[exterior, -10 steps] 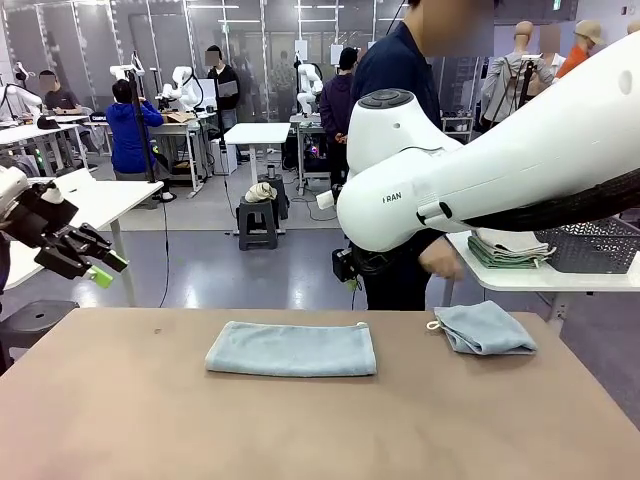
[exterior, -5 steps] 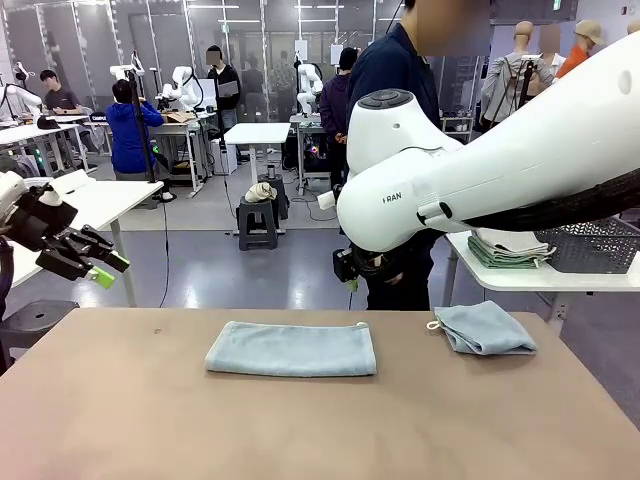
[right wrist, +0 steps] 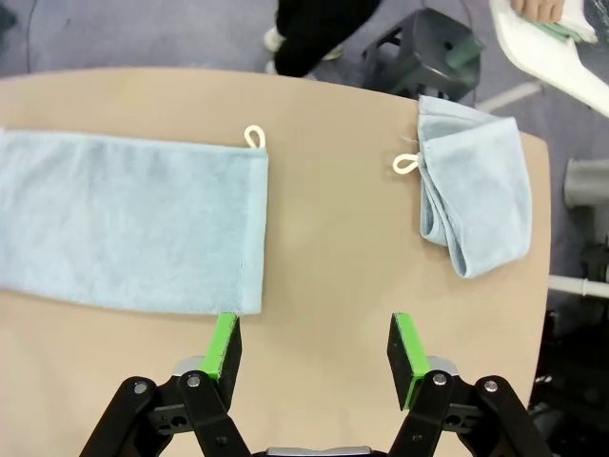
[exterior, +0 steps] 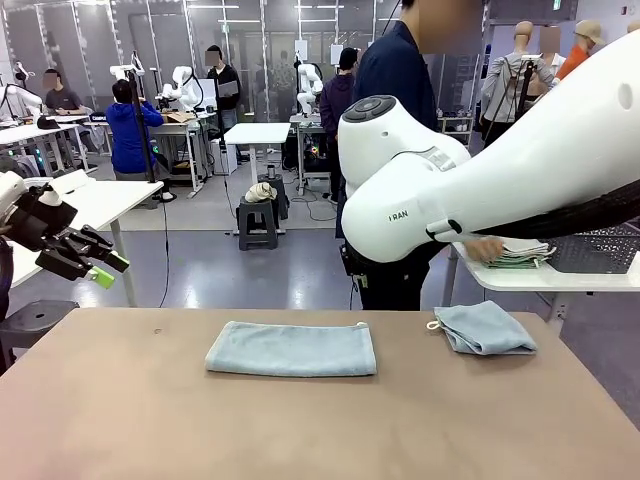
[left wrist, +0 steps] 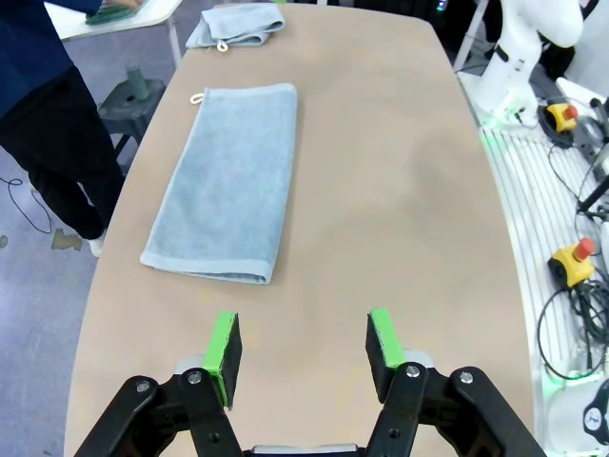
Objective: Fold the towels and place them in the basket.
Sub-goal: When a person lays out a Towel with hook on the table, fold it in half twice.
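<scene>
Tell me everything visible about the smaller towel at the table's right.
The smaller towel is pale blue-grey terry, folded into a compact, uneven wedge. A thin white loop sticks out from its corner toward the long towel. It lies flat on the brown table, near its far right edge, touched by nothing else.

Flat towel [exterior: 291,349], folded towel [exterior: 485,328]: soft matt terry cloth (white cord loops). Counter [exterior: 300,430] smooth, matt. Basket [exterior: 595,246] plastic lattice.

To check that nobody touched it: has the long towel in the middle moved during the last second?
No. The long towel lies where it was, its long side just short of the far edge of the table.
</scene>
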`<control>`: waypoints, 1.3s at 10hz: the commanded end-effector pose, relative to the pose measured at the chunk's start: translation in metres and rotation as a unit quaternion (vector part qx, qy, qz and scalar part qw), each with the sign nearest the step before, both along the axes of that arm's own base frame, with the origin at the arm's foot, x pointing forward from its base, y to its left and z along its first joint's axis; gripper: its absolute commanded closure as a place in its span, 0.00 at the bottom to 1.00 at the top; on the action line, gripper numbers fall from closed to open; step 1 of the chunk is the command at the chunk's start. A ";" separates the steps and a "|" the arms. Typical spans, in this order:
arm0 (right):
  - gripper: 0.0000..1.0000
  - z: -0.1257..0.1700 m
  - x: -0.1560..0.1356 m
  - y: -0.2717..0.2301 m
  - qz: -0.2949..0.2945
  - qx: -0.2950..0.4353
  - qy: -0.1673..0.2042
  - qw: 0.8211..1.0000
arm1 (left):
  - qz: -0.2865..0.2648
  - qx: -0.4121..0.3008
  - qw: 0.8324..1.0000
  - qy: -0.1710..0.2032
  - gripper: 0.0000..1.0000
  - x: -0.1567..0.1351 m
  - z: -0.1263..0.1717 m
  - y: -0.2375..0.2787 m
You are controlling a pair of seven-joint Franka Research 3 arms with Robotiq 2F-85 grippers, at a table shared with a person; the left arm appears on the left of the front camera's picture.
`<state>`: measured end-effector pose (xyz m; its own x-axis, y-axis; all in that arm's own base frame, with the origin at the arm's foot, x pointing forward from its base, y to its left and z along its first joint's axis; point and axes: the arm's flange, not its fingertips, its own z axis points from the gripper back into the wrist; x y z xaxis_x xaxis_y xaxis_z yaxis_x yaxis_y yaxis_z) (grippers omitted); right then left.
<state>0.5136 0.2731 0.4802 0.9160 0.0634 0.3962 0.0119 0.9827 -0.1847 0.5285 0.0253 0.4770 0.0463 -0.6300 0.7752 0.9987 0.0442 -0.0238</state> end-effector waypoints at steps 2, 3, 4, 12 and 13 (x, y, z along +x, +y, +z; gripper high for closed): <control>0.22 -0.010 0.001 0.006 -0.048 0.036 -0.022 0.998 | 0.004 0.007 1.000 0.002 0.32 -0.001 0.002 0.000; 0.22 -0.011 0.003 0.004 -0.053 0.054 -0.006 0.997 | 0.004 0.007 1.000 0.002 0.32 -0.001 0.002 0.000; 0.22 -0.012 0.008 0.003 -0.068 0.061 0.031 0.995 | 0.004 0.007 1.000 0.002 0.32 -0.001 0.002 0.000; 0.22 -0.022 0.020 -0.006 -0.077 0.089 0.083 0.990 | 0.004 0.007 1.000 0.002 0.32 -0.001 0.002 0.000; 0.22 -0.022 0.020 -0.006 -0.077 0.089 0.083 0.990 | 0.004 0.007 1.000 0.002 0.32 -0.001 0.002 0.000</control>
